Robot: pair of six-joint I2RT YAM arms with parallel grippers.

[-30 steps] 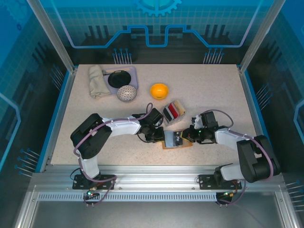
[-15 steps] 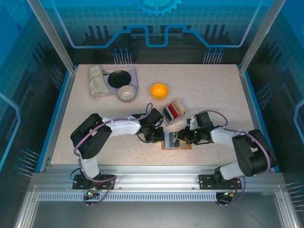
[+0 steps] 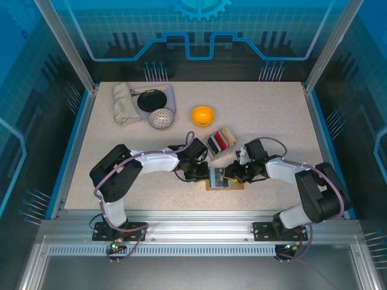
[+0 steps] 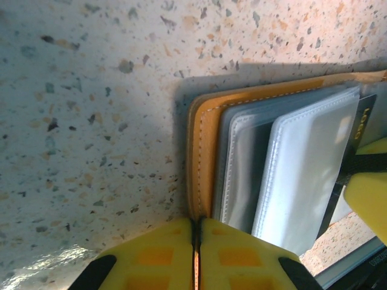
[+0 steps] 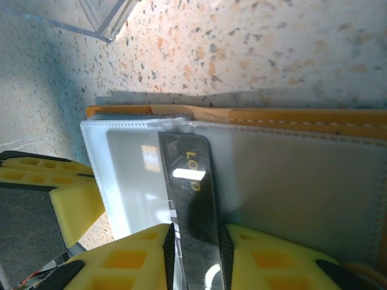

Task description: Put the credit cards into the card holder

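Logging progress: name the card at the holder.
The black gold-lettered card, between the right gripper's fingers on the holder; the rest sit in the tray.

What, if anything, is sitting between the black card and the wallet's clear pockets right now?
Nothing visible blocks it. The black card sits between the fingers of the right hand, its leading end inside a clear pocket of the card holder. The left hand pinches the holder's orange edge, clear of the card.
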